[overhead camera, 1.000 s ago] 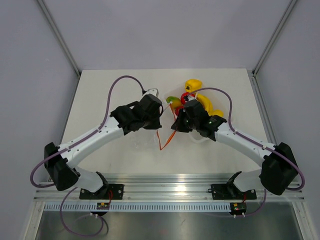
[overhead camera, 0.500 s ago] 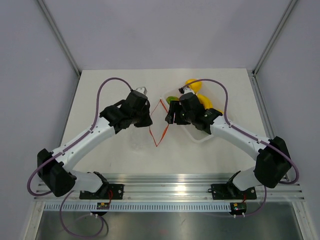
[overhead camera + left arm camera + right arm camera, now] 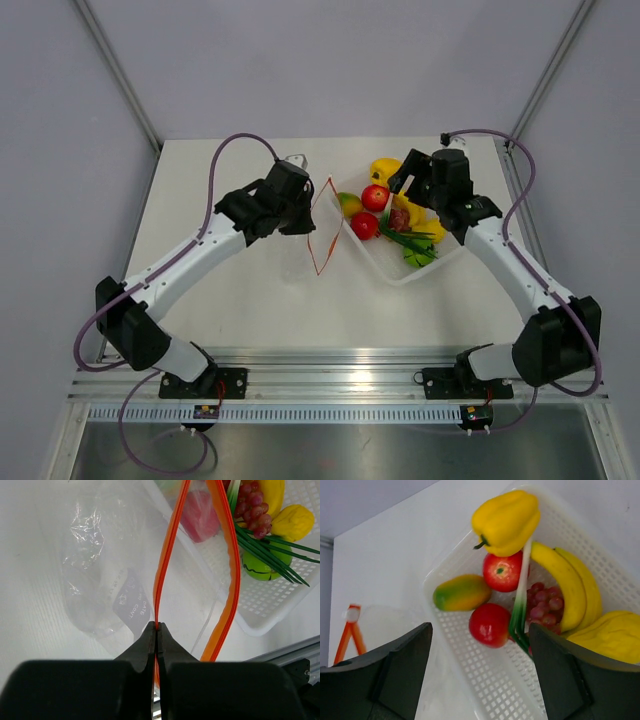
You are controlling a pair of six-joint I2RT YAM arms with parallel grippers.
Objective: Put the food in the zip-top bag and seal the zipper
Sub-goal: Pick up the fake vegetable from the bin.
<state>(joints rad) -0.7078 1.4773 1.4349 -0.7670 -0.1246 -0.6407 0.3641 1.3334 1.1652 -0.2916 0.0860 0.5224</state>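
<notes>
My left gripper [image 3: 158,627] is shut on one orange-red side of the zipper [image 3: 167,555], and the other side [image 3: 230,580] bows away, so the mouth of the clear zip-top bag [image 3: 95,570] gapes. From above, the bag [image 3: 290,255] lies mid-table with the left gripper [image 3: 305,215] at its zipper [image 3: 322,225]. My right gripper [image 3: 480,629] is open and holds nothing. It hovers over the food: a yellow pepper [image 3: 506,520], mango [image 3: 461,592], two red fruits [image 3: 490,624], banana [image 3: 570,587] and green stalks [image 3: 520,610]. From above, the right gripper [image 3: 410,180] is just right of the pepper [image 3: 385,168].
All the food lies in a translucent white perforated tray [image 3: 485,690], just right of the bag. Purple grapes [image 3: 545,602] and a green round fruit [image 3: 260,567] lie there too. An aluminium rail [image 3: 340,360] runs along the near table edge.
My right gripper has let go at the bag mouth, opened wide and swung back to the right over the tray. The left gripper, still shut on the zipper, shifted slightly away.
</notes>
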